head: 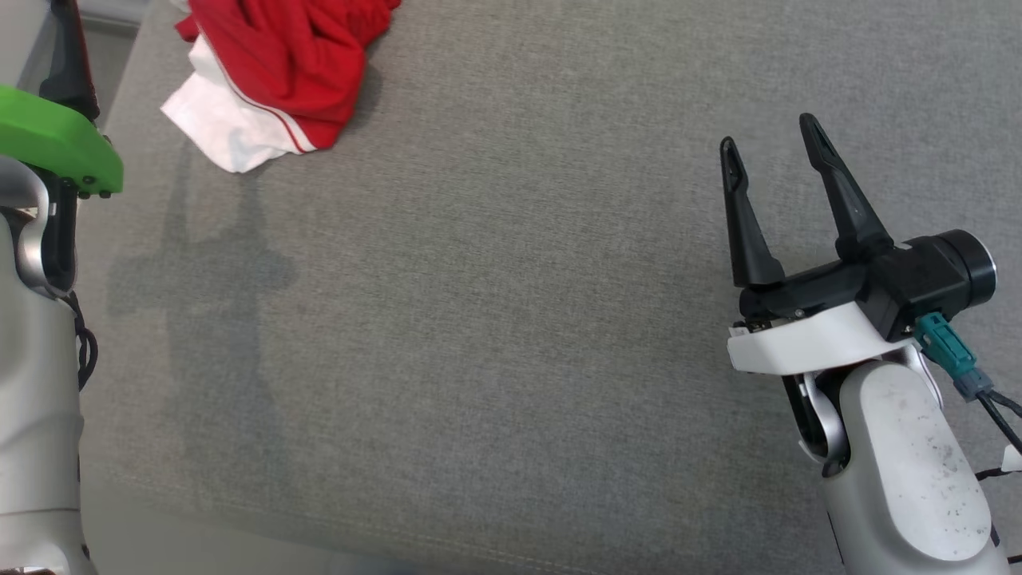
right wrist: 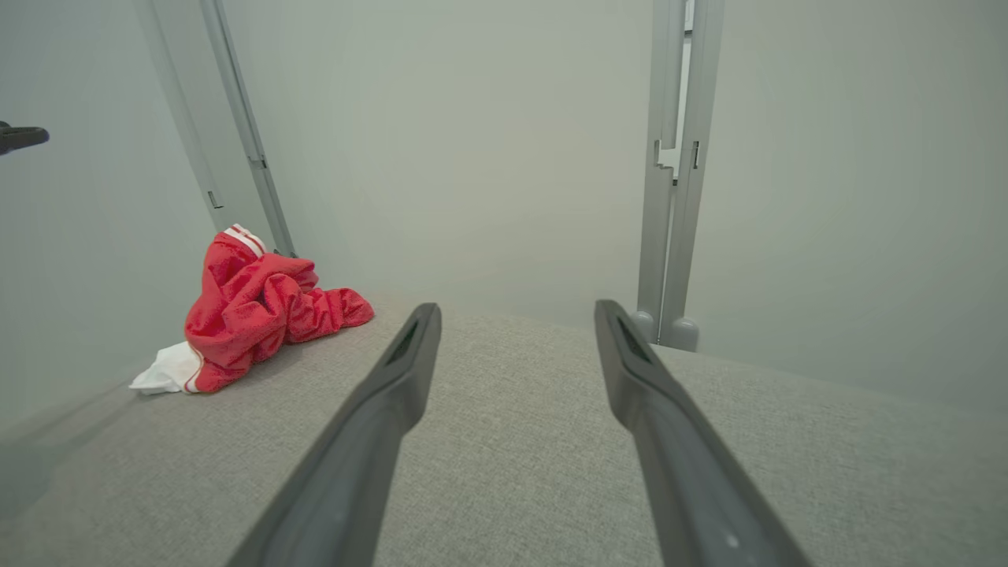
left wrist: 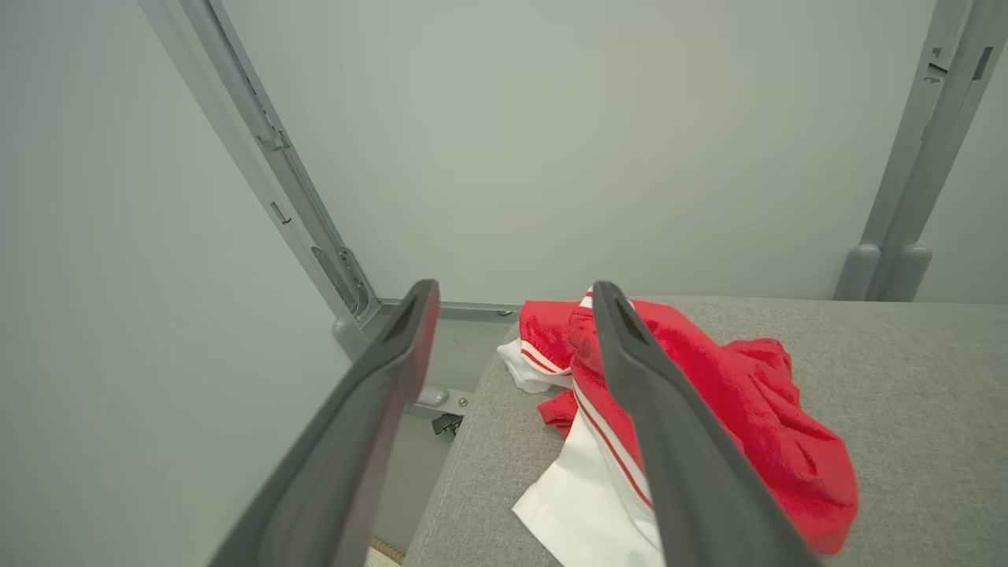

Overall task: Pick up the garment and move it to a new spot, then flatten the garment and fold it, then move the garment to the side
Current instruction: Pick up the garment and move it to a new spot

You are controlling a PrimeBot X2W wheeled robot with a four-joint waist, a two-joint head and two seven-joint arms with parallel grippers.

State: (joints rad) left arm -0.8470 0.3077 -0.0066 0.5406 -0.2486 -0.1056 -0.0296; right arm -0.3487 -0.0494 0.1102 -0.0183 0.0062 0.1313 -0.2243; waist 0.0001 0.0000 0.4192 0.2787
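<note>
At the far left corner of the surface (head: 511, 335) the garment (head: 279, 64) lay crumpled, not yet picked up; moving, flattening and folding remained. The left gripper (left wrist: 513, 293) hung before it, fingers spread, empty; the right gripper (head: 768, 134) stood open near the right edge. Frame posts (right wrist: 669, 197) stood behind, seemingly blocking nothing.

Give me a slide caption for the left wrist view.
Open left gripper aimed at a crumpled red and white garment near the corner of the grey padded surface.
</note>
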